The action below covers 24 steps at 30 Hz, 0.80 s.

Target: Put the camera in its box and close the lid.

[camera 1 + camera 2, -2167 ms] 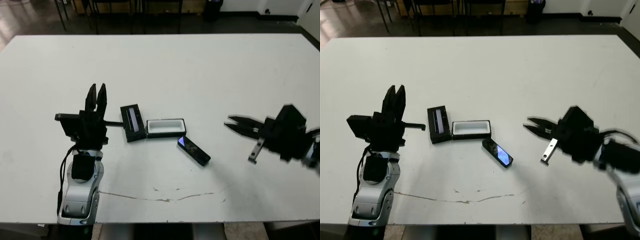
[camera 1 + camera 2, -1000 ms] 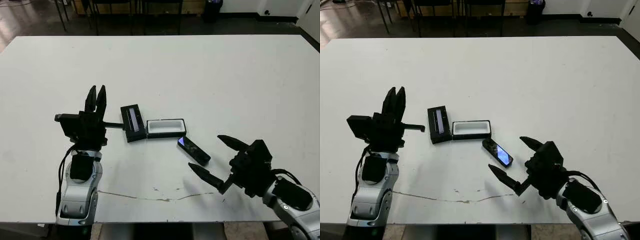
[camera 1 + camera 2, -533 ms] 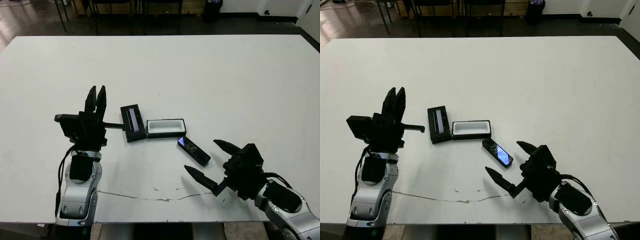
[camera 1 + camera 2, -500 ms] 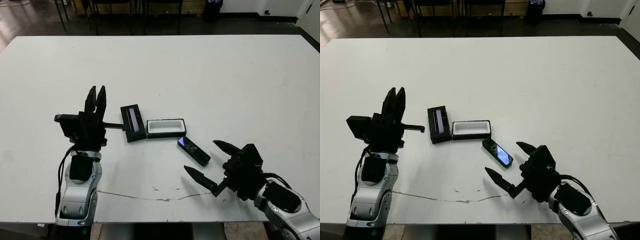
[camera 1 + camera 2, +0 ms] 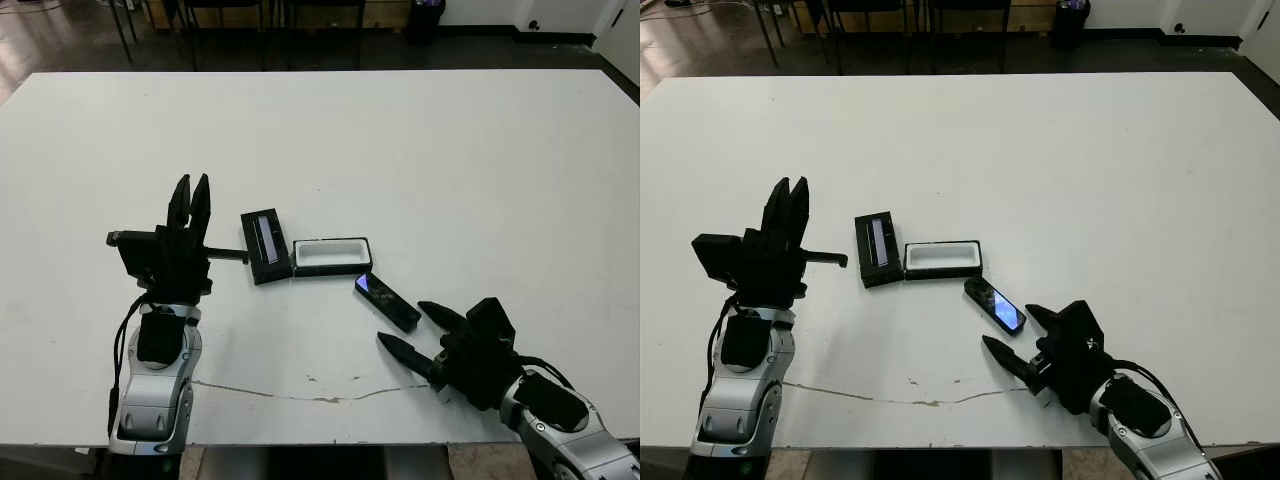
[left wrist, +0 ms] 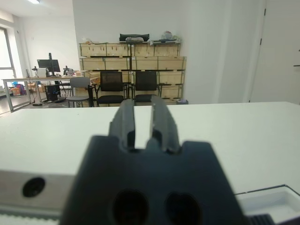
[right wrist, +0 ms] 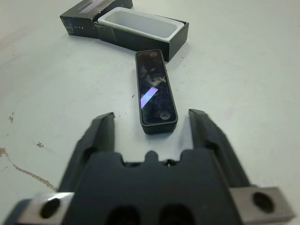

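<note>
The camera (image 5: 387, 301), a slim black bar with a glossy blue patch, lies flat on the white table in front of the box (image 5: 332, 255). The box is a white-lined tray, open and empty. Touching its left end is the lid (image 5: 266, 245), flat and black with a grey strip. My right gripper (image 5: 400, 322) is open and low over the table. Its fingers reach toward the camera's near end without touching it; in the right wrist view that end of the camera (image 7: 155, 91) sits just ahead of the gripper's gap (image 7: 152, 115). My left gripper (image 5: 192, 182) points upward left of the lid, shut on nothing.
A thin dark scratch (image 5: 320, 395) runs along the table near the front edge. Chairs (image 5: 240, 15) stand beyond the far edge. The table (image 5: 450, 150) stretches wide and white behind and to the right of the box.
My right gripper has swung in from the right and dropped toward the table, ending just before the camera's near end. The left arm, box, lid and camera have not moved.
</note>
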Motion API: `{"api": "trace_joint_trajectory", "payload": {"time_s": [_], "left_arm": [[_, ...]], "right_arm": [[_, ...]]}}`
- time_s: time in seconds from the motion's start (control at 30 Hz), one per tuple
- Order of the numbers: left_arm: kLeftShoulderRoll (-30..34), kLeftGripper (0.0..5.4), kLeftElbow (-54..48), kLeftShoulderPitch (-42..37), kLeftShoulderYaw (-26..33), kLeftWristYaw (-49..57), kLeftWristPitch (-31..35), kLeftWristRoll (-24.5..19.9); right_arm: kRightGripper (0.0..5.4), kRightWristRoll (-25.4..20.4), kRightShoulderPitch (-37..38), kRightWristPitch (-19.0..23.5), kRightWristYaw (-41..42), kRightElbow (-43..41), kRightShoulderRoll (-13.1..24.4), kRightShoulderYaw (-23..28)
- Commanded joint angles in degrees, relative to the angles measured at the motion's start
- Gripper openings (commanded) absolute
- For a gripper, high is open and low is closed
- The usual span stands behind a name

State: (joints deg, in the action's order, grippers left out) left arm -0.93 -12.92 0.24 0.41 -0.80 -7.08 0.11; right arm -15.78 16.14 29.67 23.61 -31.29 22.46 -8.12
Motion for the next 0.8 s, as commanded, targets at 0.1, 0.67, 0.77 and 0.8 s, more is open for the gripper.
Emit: {"api": "trace_joint_trajectory", "payload": {"time_s": [0.1,0.67,0.77,0.8], "left_arm": [[0.13,0.0,0.82,1.13,-0.01,-0.1,-0.17,-0.44],[-0.14,0.0,0.81,0.95,-0.35,0.42,0.2,-0.03],[-0.01,0.0,0.7,0.96,-0.35,0.56,0.17,0.28],[0.01,0.0,0.56,1.02,-0.33,0.51,0.33,0.2]], "right_arm": [[1.37,1.19,1.2,-3.21,-0.65,1.58,-1.02,0.07],[0.01,0.64,-0.4,-8.17,2.58,3.45,-0.73,2.21],[0.01,-0.1,-1.83,-8.25,3.77,3.64,-0.11,3.96],[0.01,-0.91,-2.52,-7.64,4.29,3.5,0.29,4.95]]}}
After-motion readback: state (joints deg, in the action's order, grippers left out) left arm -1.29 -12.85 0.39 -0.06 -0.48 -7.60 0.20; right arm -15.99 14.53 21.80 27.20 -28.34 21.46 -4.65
